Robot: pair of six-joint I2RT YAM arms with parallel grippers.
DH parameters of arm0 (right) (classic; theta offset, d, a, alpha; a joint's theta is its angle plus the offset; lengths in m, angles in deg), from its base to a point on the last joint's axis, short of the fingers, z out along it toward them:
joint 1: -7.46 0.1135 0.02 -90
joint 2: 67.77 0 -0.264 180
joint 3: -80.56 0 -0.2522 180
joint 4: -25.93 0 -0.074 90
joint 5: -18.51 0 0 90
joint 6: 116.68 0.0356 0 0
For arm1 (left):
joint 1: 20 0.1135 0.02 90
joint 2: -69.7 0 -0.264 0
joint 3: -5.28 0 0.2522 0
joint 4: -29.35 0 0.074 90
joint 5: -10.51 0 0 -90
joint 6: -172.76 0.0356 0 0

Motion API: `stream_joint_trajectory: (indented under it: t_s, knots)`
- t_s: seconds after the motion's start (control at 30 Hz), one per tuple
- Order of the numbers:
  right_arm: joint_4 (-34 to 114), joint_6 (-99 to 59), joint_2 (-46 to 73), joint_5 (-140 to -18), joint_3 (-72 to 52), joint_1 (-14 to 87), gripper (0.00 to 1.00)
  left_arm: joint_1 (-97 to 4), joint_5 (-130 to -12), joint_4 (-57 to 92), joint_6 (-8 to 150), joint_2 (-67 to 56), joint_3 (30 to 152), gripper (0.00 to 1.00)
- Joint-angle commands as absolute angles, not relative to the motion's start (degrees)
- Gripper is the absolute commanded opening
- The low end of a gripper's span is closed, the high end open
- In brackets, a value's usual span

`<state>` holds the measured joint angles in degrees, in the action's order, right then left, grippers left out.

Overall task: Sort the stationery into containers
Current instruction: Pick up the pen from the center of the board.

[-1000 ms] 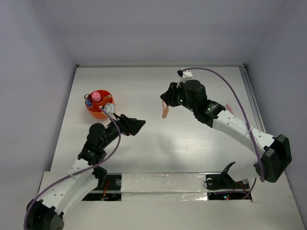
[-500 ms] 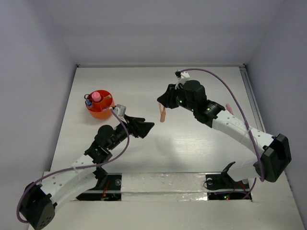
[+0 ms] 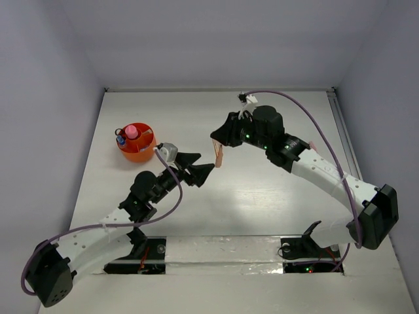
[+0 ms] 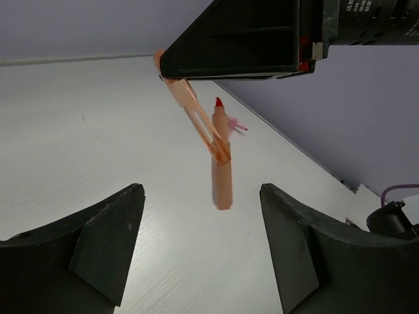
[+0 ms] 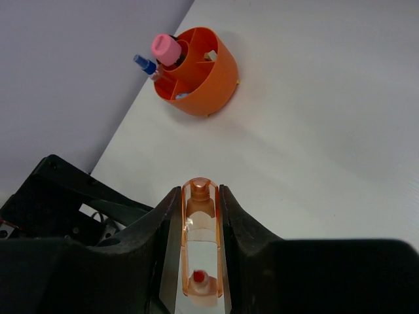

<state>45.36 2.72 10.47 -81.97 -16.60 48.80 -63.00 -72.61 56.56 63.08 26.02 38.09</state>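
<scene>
An orange marker (image 3: 218,155) with a clear orange cap hangs above the table, and my right gripper (image 3: 221,139) is shut on its upper part. The right wrist view shows the marker (image 5: 200,242) pinched between both fingers. My left gripper (image 3: 200,171) is open just left of and below it. In the left wrist view the marker's lower end (image 4: 222,183) hangs ahead of the open left gripper (image 4: 203,242), touching neither finger. The orange-red cup (image 3: 136,145) stands at the far left, holding a pink tube (image 3: 131,132) and a blue marker (image 3: 120,139).
A small pink item (image 3: 313,148) lies on the table behind the right arm, also seen past the marker as a pink item (image 4: 237,125). Grey walls enclose the white table (image 3: 196,111) on three sides. The cup (image 5: 203,85) is apart from both grippers.
The left arm has swung right and forward, bringing its open gripper close under the marker. The right gripper has shifted slightly left, still holding the marker.
</scene>
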Motion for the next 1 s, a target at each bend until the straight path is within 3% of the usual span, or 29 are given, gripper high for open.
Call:
stream_joint_trajectory:
  t_s: [0.0, 0.27, 0.8, 0.97]
  knots:
    - [44.1, 3.6, 9.4, -84.4, -13.0, 49.3, 0.04, -64.1, -71.3, 61.6, 66.2, 24.9, 41.9, 0.67]
    - [42.8, 4.3, 10.0, -85.0, -12.8, 49.3, 0.04, -67.5, -71.7, 62.9, 66.8, 20.1, 43.9, 0.62]
    - [41.0, 4.2, 8.5, -83.9, -13.7, 49.3, 0.04, -69.2, -75.3, 61.7, 67.2, 17.4, 44.5, 0.33]
    - [40.7, 4.0, 8.1, -83.2, -14.0, 49.3, 0.04, -69.8, -77.6, 60.7, 67.6, 17.3, 44.5, 0.28]
